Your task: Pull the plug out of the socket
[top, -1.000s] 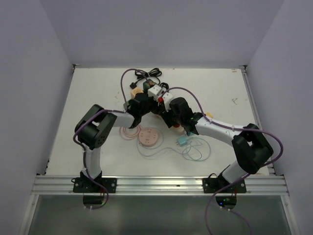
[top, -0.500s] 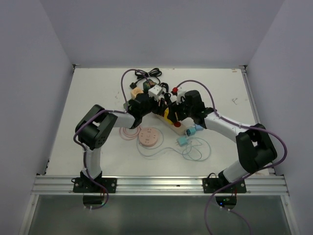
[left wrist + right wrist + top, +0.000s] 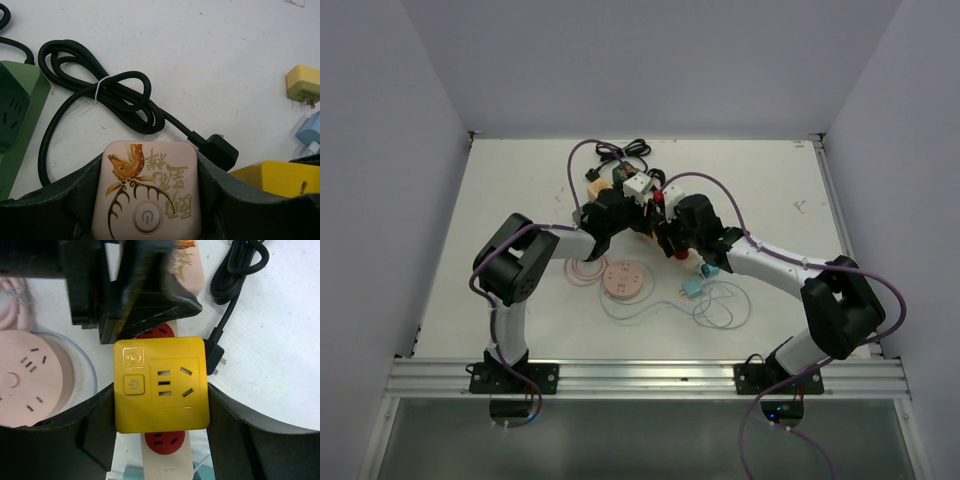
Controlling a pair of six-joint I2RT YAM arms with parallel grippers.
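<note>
1. A white table fills the middle of the overhead view, its matte surface lightly marked near the right edge.
2. Plain pale grey-lilac panels enclose it: a back wall, a left wall and a right wall.
3. A silver aluminium rail runs along the table's near edge.
4. Below the rail lies a dark, glossy strip.
5. The light is soft and even, with faint shadows.
</note>
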